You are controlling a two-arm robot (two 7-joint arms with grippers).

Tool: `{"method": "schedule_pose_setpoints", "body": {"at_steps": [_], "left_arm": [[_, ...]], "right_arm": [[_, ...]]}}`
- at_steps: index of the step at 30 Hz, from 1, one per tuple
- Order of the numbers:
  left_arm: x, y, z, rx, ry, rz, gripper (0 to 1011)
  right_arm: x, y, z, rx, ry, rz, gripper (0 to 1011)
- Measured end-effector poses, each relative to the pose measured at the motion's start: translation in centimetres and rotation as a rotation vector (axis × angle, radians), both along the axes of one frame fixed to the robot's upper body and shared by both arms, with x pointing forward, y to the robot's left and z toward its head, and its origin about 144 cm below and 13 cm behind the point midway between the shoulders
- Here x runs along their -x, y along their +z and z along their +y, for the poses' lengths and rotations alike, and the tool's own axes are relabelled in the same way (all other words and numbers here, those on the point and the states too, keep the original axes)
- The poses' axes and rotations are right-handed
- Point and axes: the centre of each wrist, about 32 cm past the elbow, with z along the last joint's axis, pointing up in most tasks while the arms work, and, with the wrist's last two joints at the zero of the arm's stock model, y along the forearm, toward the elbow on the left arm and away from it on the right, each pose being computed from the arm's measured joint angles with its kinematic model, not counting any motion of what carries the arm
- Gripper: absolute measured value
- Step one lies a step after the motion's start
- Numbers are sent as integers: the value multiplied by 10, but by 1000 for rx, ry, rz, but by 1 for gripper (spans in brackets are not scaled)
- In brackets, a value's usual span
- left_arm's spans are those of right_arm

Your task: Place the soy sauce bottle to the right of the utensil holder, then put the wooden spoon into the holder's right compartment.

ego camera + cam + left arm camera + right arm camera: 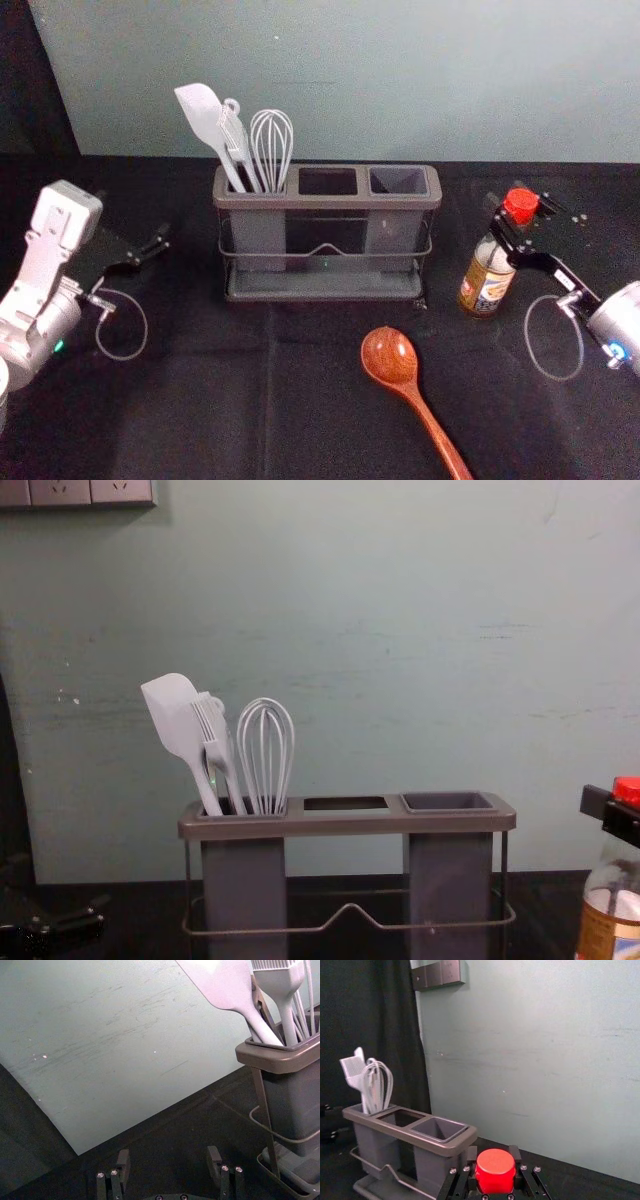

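Soy sauce bottle [487,283] pointing cap-up, standing nearly vertical; your right gripper [520,212] is clasping it near the cap. Your left gripper [132,222] is idling wide open.

On the desk [200,410], we have the spatula [203,115], brush [236,138] and whisk [271,140] in the left compartment of the utensil holder [328,203], with the wall [400,90] behind it. Right of the holder, near it, we find the bottle [486,285] in our right hand [521,208]; before its right half lies the spoon [390,357].
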Motion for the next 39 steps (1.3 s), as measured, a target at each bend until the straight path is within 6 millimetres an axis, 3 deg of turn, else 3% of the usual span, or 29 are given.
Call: {"method": "schedule_pose_setpoints", "body": {"at_steps": [16,28,39], "left_arm": [[0,0,0,0,0,0,1005],[0,0,0,0,0,0,1005],[0,0,0,0,0,0,1005]], "right_arm": [[-41,-18,16,-73,-6,0,378],[-54,-25,23,-79,-10,-8,381],[-52,-18,23,-124,-16,-33,723]]}}
